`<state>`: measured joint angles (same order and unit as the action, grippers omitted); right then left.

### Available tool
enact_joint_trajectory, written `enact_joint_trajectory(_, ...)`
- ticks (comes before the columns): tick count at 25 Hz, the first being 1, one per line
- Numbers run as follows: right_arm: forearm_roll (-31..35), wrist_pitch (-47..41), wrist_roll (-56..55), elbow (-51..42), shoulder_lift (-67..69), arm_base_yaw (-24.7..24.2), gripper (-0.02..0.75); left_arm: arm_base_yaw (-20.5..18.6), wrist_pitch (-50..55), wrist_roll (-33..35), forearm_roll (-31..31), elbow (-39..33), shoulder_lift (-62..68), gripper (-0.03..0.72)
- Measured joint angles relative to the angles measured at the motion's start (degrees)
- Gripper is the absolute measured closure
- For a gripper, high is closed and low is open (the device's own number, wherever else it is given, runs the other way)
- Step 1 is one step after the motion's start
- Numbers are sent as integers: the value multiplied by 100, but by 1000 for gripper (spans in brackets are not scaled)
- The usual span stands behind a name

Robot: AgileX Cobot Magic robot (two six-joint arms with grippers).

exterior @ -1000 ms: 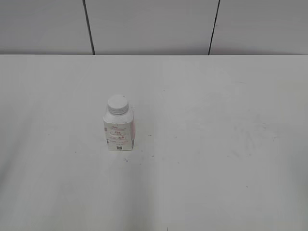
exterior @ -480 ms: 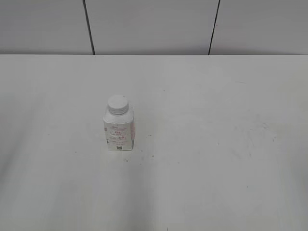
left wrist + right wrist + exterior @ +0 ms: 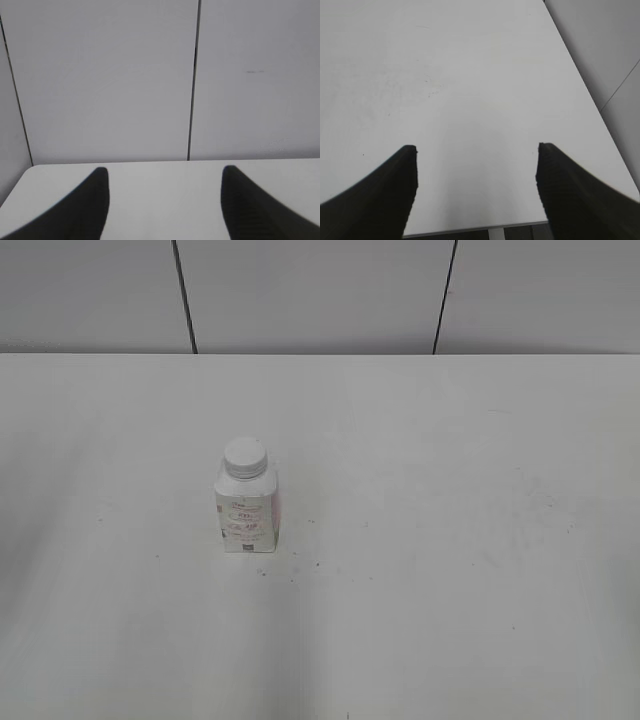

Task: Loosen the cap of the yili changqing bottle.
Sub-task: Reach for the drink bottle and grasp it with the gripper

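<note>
Two hands are in play, each seen only from its own wrist camera. The left hand (image 3: pixel 162 207) is released, its two dark fingers (image 3: pixel 82 210) spread wide with nothing between them; it looks level across the bench (image 3: pixel 165 172) toward a grey panelled wall (image 3: pixel 100 80). The right hand (image 3: pixel 476 187) is likewise released and empty, its two fingers (image 3: pixel 385 192) apart, angled down over bare bench surface near the far right corner. Only the finger ends show in either wrist view; the rest of each hand is cut off by the lower edge.

The exterior view shows neither hand nor any arm. There, one yili changqing bottle (image 3: pixel 247 520) stands upright on the bench, left of centre, with one cap (image 3: pixel 245 456) seated on its neck. Its pale pink label print is too small to read, and a small dark square sits low on the front face. The bottle appears in neither wrist view, so how it lies relative to either hand cannot be told.
</note>
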<state>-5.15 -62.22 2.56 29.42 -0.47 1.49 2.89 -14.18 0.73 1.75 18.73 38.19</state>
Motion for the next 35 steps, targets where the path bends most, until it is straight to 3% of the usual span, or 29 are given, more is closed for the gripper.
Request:
enact_joint_trajectory(16,39,0,0,0,0,0,155,0,-809,4,121,0,1593,249)
enact_joint_trajectory(26,70,0,0,0,0,0,155,0,-1837,-73,1180,0,3089,249)
enact_joint_trajectory(30,70,0,0,0,0,0,155,0,-2058,-539,1792,0,3578,249)
enact_joint_trajectory(35,70,0,0,0,0,0,155,-112,-2524,-1862,3352,99,4186,249)
